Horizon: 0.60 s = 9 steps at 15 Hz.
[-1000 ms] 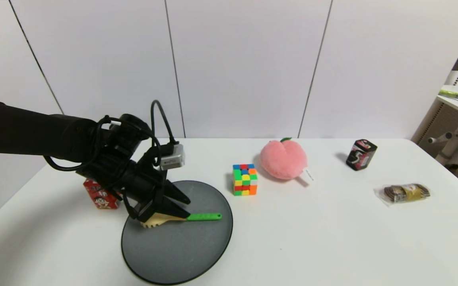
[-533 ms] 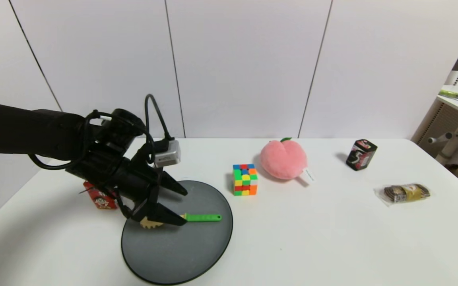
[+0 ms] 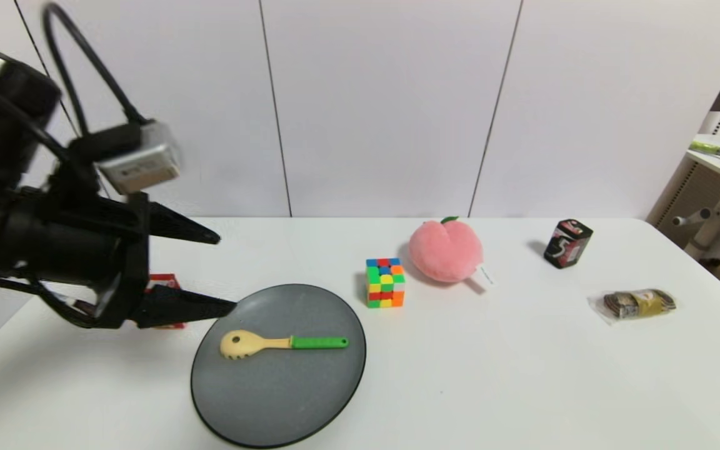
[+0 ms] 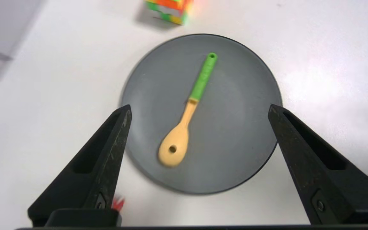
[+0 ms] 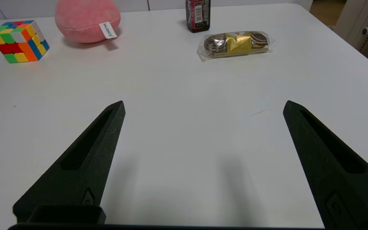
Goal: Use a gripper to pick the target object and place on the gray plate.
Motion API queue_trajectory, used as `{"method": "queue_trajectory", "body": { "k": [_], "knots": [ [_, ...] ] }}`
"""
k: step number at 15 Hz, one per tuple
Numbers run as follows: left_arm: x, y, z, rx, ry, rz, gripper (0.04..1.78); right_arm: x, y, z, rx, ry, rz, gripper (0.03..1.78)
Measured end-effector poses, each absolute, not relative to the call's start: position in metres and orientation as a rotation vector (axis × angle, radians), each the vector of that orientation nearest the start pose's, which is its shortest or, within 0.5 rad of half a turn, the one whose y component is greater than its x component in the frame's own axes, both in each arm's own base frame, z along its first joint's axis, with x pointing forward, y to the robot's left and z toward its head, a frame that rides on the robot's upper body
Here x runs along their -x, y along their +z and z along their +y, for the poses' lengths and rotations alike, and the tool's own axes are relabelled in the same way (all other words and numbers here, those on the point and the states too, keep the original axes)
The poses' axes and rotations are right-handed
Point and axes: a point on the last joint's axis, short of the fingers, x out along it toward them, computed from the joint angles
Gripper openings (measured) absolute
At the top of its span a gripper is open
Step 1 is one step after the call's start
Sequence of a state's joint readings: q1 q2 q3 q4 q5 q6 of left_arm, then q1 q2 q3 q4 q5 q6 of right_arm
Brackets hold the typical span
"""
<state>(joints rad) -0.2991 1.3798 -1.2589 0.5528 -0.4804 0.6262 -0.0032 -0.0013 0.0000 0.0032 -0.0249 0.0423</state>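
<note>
Head view, far left of frame: left tool raised above the worktop, fingers spread wide, nothing between them, tips pointing toward frame centre. Silver box with cable sits on top of it. A red carton on the worktop is mostly hidden behind the lower finger.

Lower left-centre: gray plate lies flat on the worktop. Pasta spoon lies flat on the plate, in the half nearer the wall; pale yellow head toward frame left, green handle toward frame right, handle end close to the plate's right rim. Not touched by either tool.

Left wrist view: both fingers of the left tool frame the plate from above, well apart; spoon in clear sight between them, lower down.

Centre: colour cube just beside the plate's upper right rim, apart from it. Pink plush peach next to the cube. Further right: small black box, upright; wrapped snack nearer the right edge.

Right wrist view: right tool with fingers wide apart, empty, over bare worktop.
</note>
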Motion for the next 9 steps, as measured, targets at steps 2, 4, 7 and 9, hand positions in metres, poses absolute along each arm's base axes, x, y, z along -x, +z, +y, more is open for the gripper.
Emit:
{"method": "queue_trajectory", "body": {
  "k": [2,4,7,9],
  "knots": [
    [-0.153,0.306,-0.055,-0.476,-0.77,0.367,1.59,0.023,0.075,0.0,-0.043,-0.027,0.002,1.71],
    [-0.119,0.312,-0.039,-0.423,-0.634,0.293,1.61,0.023,0.075,0.0,-0.042,-0.028,0.002,1.71],
    [-0.075,0.301,-0.02,-0.331,-0.461,0.154,1.64,0.023,0.075,0.0,-0.043,-0.028,0.001,1.71],
    [-0.05,0.284,-0.012,-0.292,-0.384,0.073,1.66,0.023,0.075,0.0,-0.042,-0.028,0.001,1.71]
  ]
}}
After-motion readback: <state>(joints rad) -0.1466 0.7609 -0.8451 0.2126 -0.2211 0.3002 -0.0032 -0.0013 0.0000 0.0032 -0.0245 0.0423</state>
